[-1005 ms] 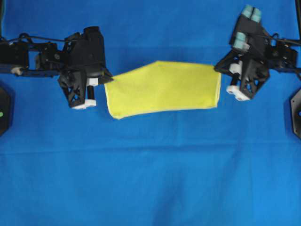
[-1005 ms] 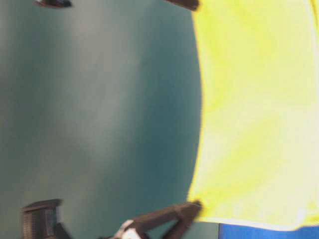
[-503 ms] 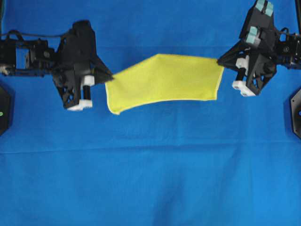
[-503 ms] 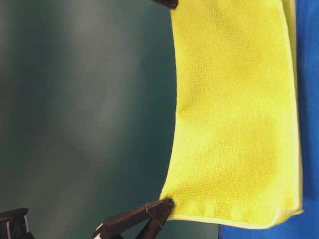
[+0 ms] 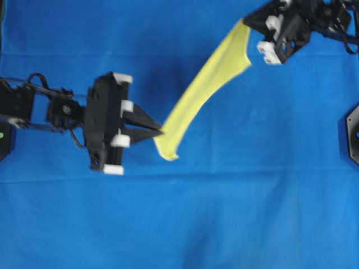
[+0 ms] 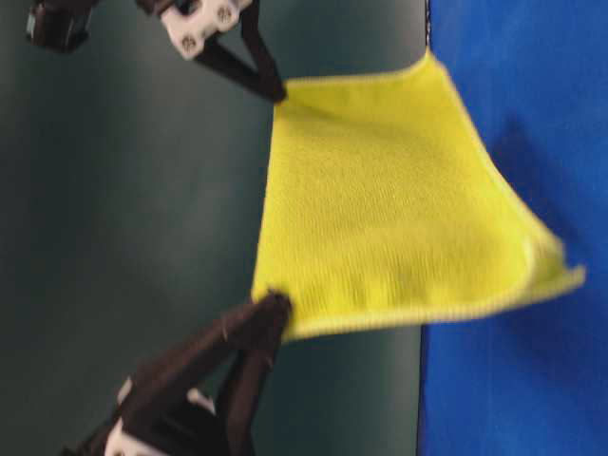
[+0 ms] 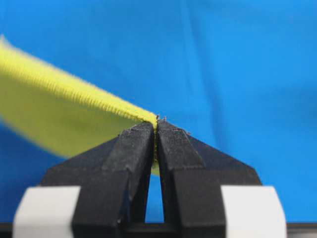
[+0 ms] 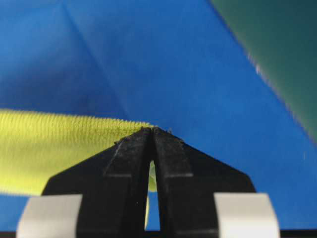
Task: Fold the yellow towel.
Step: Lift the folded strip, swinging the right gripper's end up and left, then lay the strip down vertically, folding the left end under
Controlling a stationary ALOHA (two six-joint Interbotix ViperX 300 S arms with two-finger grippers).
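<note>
Carry step in hand: towel (image 5: 205,89) hangs stretched above the blue bench (image 5: 224,213), left gripper (image 5: 161,133) and right gripper (image 5: 244,22) fingers each pinched tight on a corner; next move likely calls for lowering both corners evenly over the opposite edge.

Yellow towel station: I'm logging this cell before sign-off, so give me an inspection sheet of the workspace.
Surface: blue cloth, creased, bare apart from the towel's shadow.
Job's things: yellow towel held up off the surface, stretched between both grippers, its lower part hanging free.
Clutter: nothing seen.
Grippers: left gripper shut on one towel corner; right gripper shut on another; fingers pinch the hem.
Cables: black cables along the left arm.
Surroundings: dark green backdrop; black mounts at the side edges.
</note>
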